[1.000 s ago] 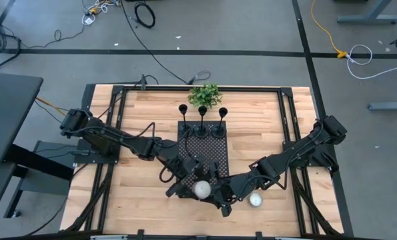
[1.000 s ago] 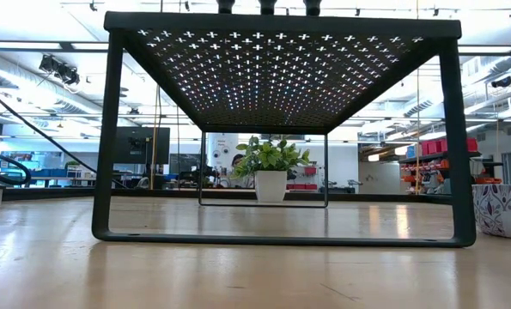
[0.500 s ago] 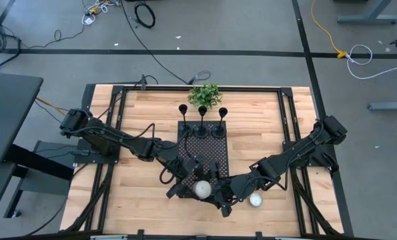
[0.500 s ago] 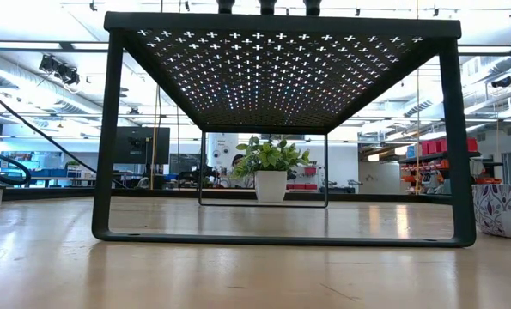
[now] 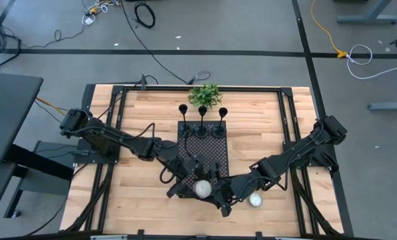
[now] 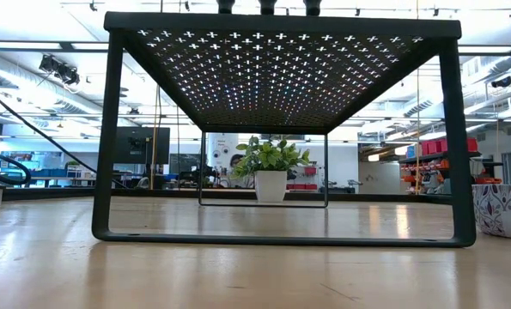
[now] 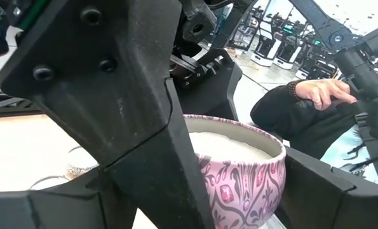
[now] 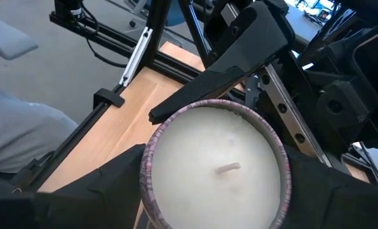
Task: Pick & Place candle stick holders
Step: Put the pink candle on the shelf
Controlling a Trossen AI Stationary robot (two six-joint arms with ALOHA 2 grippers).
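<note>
Robotics lab: floor cables [image 5: 143, 15], monitors [image 6: 142, 144].

Grey concrete floor [image 5: 251, 27] around the wooden bench [image 5: 251, 120], black tape lines across it, loose cables [image 5: 143, 13] past the far edge, yellow cord [image 5: 325, 30] off the far right corner. Dark desk [image 5: 5, 113] beyond left edge. Low view: bright ceiling lights [image 6: 495, 26], monitor [image 6: 143, 144], shelving behind.
</note>
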